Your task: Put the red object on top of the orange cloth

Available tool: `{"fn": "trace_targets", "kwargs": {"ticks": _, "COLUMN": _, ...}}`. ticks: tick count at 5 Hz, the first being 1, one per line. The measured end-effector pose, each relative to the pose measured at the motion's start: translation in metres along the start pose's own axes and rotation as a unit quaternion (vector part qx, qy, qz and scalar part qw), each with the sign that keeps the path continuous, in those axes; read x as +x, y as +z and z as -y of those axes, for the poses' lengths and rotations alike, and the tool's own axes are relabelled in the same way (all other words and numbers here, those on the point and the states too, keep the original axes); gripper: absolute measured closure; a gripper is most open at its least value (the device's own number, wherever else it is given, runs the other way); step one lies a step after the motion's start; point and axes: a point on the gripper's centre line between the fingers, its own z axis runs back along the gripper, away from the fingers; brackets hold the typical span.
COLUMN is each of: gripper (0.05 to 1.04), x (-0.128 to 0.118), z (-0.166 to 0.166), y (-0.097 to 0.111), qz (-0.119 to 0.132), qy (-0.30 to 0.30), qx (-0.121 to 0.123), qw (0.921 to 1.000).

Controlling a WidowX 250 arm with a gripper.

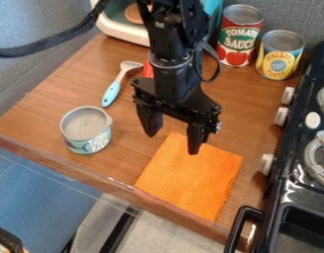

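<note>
The red object (148, 69) is on the far side of the orange cloth (191, 180), and I see only a sliver of it past the arm. That worries me most: with so much hidden, I can't judge its shape or which way it lies, so I could easily close on an edge and have it slip out or tip.

My gripper (173, 142) hangs at the cloth's far corner, jaws spread wide with nothing between them. I can't tell its height from here; if it's low, swinging back towards the red object could snag the fabric and rumple the landing spot.

Beyond the cloth, just beside the red object, lies the spatula (112, 92). A jaw set down too far that way could catch the spatula's head and shove both. To the view's left of the cloth stands the open tin (87, 130), which a wide sideways sweep might knock.

For the release, I'd aim for the cloth's middle: its near edge runs close to the counter's front edge (79, 168), and something round might roll off.
</note>
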Motion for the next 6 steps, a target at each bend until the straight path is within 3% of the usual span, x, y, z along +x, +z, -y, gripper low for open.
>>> {"fn": "trace_targets", "kwargs": {"ticks": 1, "gripper": 0.085, "x": -0.003, "z": -0.001, "y": -0.008, "qz": -0.016, "qy": 0.0, "qx": 0.001, "qw": 0.9999}}
{"fn": "trace_targets", "kwargs": {"ticks": 2, "gripper": 0.085, "x": 0.015, "z": -0.025, "y": -0.011, "qz": -0.016, "qy": 0.027, "qx": 0.01, "qw": 0.9995}}
{"fn": "trace_targets", "kwargs": {"ticks": 4, "gripper": 0.085, "x": 0.045, "z": -0.086, "y": -0.012, "qz": 0.007, "qy": 0.096, "qx": 0.033, "qw": 0.9948}}
{"fn": "trace_targets", "kwargs": {"ticks": 6, "gripper": 0.085, "x": 0.09, "z": -0.105, "y": -0.012, "qz": 0.038, "qy": 0.151, "qx": 0.048, "qw": 0.9866}}
